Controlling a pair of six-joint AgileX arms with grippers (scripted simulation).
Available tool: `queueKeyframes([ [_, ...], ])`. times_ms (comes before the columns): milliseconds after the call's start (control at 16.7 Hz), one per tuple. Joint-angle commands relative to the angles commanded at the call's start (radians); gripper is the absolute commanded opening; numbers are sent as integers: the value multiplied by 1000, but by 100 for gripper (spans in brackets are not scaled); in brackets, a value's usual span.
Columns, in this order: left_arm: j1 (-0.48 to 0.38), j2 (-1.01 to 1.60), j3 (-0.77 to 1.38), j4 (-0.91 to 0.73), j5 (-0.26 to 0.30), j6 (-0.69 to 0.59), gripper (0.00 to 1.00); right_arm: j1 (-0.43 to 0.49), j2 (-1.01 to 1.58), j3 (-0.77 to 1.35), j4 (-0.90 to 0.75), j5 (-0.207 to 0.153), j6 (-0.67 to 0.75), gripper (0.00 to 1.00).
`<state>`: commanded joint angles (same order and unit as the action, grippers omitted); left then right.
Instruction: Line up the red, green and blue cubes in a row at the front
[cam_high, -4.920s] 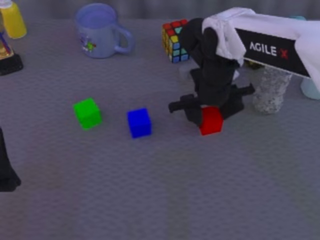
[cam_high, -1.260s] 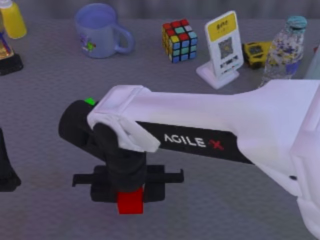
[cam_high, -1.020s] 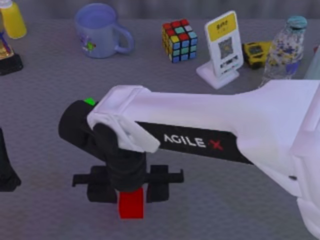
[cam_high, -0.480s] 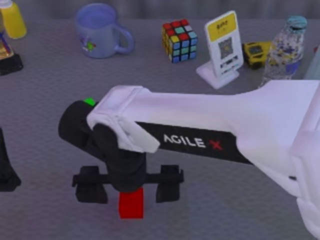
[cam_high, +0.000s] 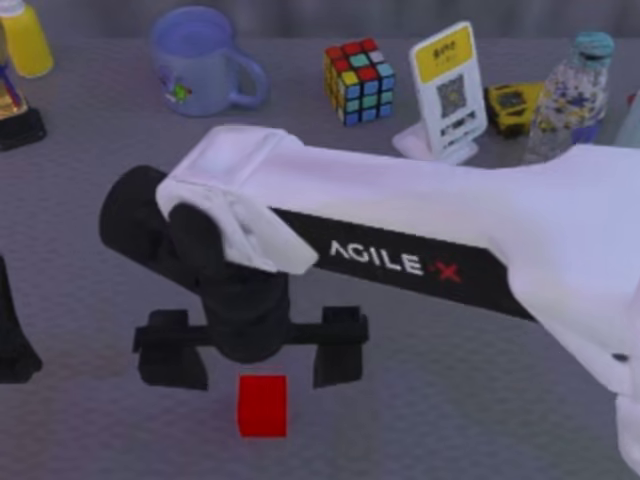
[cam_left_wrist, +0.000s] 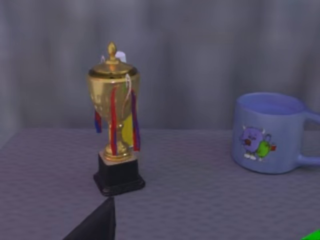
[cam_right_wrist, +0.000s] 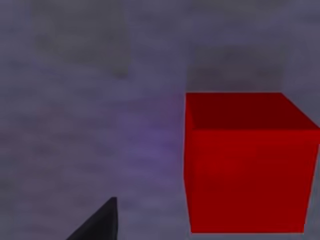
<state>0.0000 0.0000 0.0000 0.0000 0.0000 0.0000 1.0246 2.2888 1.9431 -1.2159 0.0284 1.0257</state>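
The red cube (cam_high: 262, 405) rests on the table near the front edge, left of centre, and fills much of the right wrist view (cam_right_wrist: 247, 162). My right gripper (cam_high: 255, 362) hovers just above and behind it, open, with its fingers (cam_high: 338, 355) spread wide and clear of the cube. The right arm hides the blue cube and the green cube in the top view. A sliver of the green cube (cam_left_wrist: 314, 235) shows in the left wrist view. My left gripper (cam_high: 12, 345) is parked at the left edge, open, holding nothing.
Along the back stand a blue mug (cam_high: 200, 62), a multicoloured puzzle cube (cam_high: 358, 82), a sign card (cam_high: 448, 90), a yellow box (cam_high: 512, 108) and a bottle (cam_high: 568, 95). A gold trophy (cam_left_wrist: 114, 120) and a yellow bottle (cam_high: 25, 38) occupy the back left.
The right gripper opened and let go of the red cube, which now sits on the table. The gripper then lifted slightly away from it.
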Motion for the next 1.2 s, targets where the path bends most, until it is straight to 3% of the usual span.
queueKeyframes([
  [240, 0, 0, 0, 0, 0, 0, 100, 5, -23, 75, -90, -1, -2, 100],
  [480, 0, 0, 0, 0, 0, 0, 100, -1, -19, 73, -87, 0, -2, 100],
  [660, -10, 52, 52, -35, 2, 22, 100, -27, -80, 24, -56, 20, -36, 100],
  [900, -39, 250, 248, -161, 3, 100, 100, -124, -307, -154, 58, 75, -148, 100],
  [1200, -91, 694, 638, -416, 1, 250, 100, -326, -805, -543, 291, 137, -363, 100],
])
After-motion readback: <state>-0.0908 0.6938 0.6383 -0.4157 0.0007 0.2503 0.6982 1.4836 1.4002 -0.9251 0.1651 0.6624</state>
